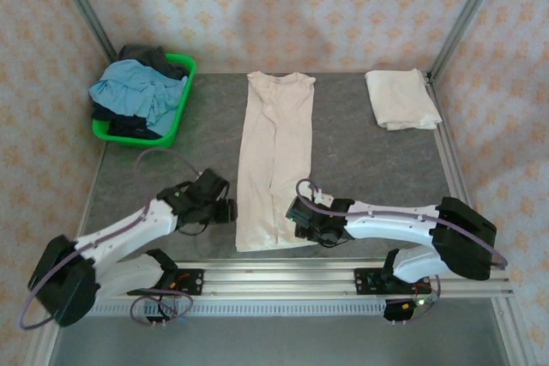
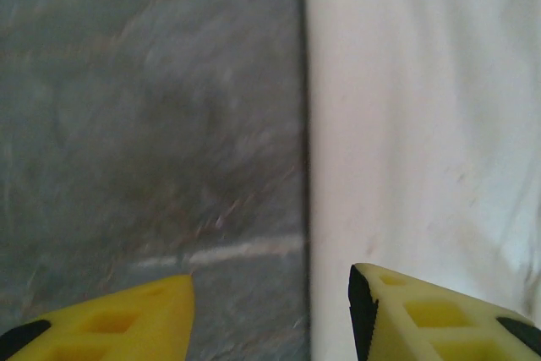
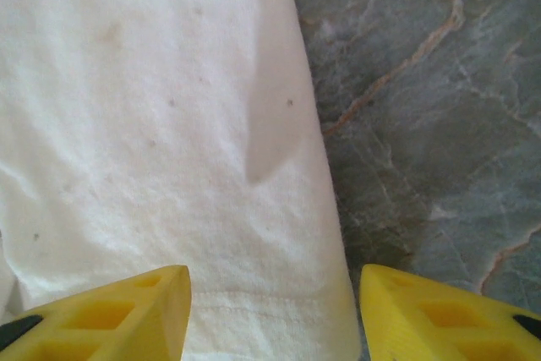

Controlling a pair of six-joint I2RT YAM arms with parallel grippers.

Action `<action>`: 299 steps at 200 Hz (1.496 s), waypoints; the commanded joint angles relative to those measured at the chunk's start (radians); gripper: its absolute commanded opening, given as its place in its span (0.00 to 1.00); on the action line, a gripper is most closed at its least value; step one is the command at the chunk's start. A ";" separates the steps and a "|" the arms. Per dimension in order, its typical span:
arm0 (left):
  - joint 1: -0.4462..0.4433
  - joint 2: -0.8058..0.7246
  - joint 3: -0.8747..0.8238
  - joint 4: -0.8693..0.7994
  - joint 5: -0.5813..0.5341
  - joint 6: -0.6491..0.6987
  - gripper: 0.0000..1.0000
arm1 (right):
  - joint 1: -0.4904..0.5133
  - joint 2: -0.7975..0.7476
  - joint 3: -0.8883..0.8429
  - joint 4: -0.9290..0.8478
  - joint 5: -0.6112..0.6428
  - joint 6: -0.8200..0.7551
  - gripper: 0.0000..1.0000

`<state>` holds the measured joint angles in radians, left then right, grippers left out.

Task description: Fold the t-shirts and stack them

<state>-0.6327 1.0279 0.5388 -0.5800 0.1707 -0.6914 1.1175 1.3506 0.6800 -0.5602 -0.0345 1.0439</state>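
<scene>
A cream t-shirt (image 1: 274, 160), folded lengthwise into a long narrow strip, lies down the middle of the table with its collar at the far end. A second cream t-shirt (image 1: 401, 99) sits folded into a small rectangle at the back right. My left gripper (image 1: 225, 210) is at the strip's lower left edge. In the left wrist view it (image 2: 270, 319) stands open, straddling the edge of the shirt (image 2: 423, 124). My right gripper (image 1: 296, 216) is at the lower right edge. It (image 3: 275, 314) stands open over the hem corner of the shirt (image 3: 152, 124).
A green basket (image 1: 171, 130) at the back left holds a light blue garment (image 1: 137, 92) and a dark one (image 1: 146, 56). Grey marbled tabletop (image 1: 360, 160) shows on both sides of the strip. Metal frame posts and patterned walls close in the table.
</scene>
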 commanded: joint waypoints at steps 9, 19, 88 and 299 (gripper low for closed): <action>-0.091 -0.167 -0.120 -0.004 -0.012 -0.199 0.52 | 0.020 -0.018 -0.032 -0.042 0.010 0.062 0.52; -0.131 -0.210 -0.159 0.023 -0.008 -0.243 0.52 | 0.024 -0.015 -0.036 -0.030 0.005 0.064 0.51; -0.290 -0.089 -0.195 0.257 -0.031 -0.310 0.55 | 0.045 0.031 -0.043 0.032 0.001 0.064 0.36; -0.503 0.027 -0.205 0.378 -0.038 -0.367 0.47 | 0.173 -0.042 -0.026 -0.159 0.081 0.222 0.39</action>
<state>-1.0859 1.0031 0.3477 -0.4046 -0.0097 -1.0279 1.2850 1.3640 0.6987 -0.6811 -0.0135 1.2304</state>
